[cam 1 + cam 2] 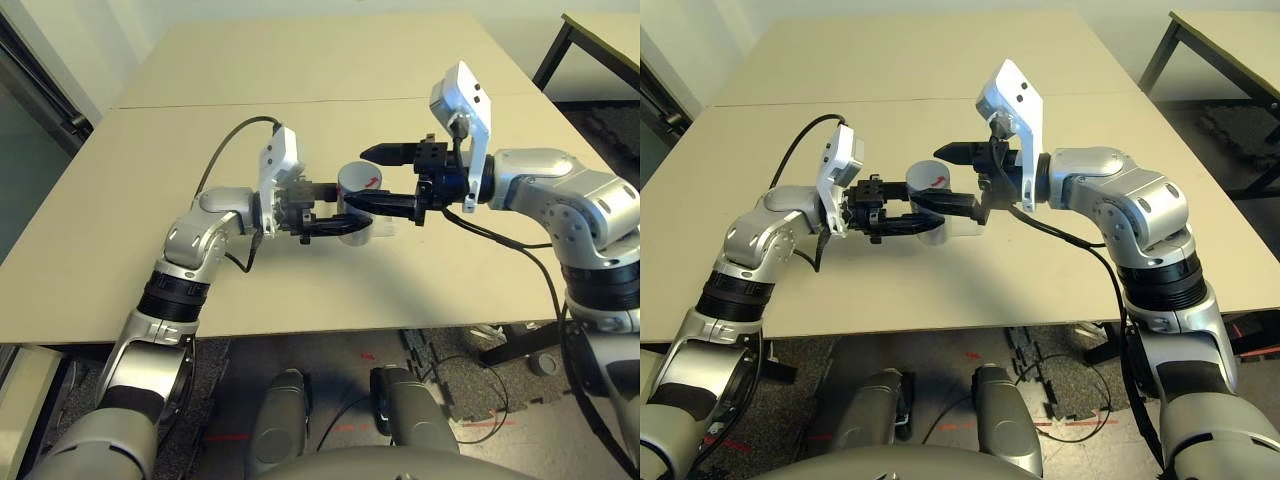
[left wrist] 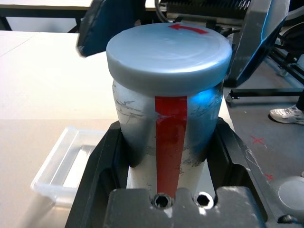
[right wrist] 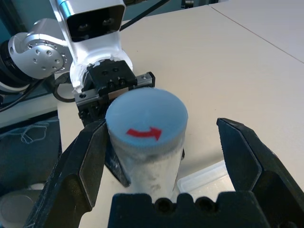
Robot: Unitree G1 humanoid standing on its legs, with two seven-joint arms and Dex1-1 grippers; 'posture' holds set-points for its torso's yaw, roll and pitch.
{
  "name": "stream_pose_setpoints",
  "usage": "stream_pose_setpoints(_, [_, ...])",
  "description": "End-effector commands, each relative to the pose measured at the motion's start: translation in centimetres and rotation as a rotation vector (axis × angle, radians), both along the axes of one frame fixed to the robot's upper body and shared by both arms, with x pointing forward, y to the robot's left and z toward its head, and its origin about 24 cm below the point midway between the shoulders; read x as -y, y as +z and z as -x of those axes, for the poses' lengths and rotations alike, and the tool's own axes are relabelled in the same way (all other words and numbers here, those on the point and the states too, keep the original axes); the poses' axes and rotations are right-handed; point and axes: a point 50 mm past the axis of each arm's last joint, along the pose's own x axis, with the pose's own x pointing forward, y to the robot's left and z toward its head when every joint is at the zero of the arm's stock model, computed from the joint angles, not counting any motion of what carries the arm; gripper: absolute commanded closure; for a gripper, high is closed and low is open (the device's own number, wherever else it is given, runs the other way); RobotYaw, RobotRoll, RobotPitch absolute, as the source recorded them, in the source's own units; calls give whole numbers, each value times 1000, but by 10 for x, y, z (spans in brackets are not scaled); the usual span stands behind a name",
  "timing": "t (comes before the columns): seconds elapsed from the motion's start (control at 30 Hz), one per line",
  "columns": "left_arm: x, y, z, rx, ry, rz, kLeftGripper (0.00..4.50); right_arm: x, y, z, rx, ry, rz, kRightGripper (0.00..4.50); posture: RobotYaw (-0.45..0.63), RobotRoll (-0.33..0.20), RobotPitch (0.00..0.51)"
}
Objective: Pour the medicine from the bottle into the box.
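Observation:
My left gripper is shut on the bottle, a silver-grey cylinder with a red stripe, and holds it above the table. The bottle's round grey cap, marked with a red arrow, sits on its top. My right gripper stands open, one finger on each side of the cap and clear of it in the right wrist view. The clear box lies on the table just below and beside the bottle. The medicine is hidden.
The beige table stretches wide on all sides, with a seam across it farther back. A second table stands at the far right. Black cables hang from both wrists. A person's shoe rests on the floor.

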Motion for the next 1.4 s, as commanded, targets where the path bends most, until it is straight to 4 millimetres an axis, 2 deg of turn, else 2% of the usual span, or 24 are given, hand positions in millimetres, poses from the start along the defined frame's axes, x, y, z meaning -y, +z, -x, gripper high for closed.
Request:
stream_pose_setpoints(0.03, [-8, 1, 4, 6, 10, -10, 2036, 11, 5, 0, 6, -60, -21, 0, -29, 0, 95])
stream_pose_setpoints(0.37, [-20, -1, 4, 4, 59, -16, 2036, 19, 2, 3, -25, -81, -18, 0, -21, 0, 90])
stream_pose_setpoints(0.7, [-17, -3, -4, 10, 63, -14, 2036, 5, 2, 15, -61, -10, -41, 0, -37, 0, 80])
stream_pose_setpoints(1.07, [3, -7, -10, 11, 9, 5, 2036, -22, -2, -5, -8, -48, -19, 0, -49, 0, 85])
stream_pose_setpoints(1.4, [10, -5, -10, 15, -6, 13, 2036, -29, -8, -13, 1, -53, 1, 0, -42, 0, 92])
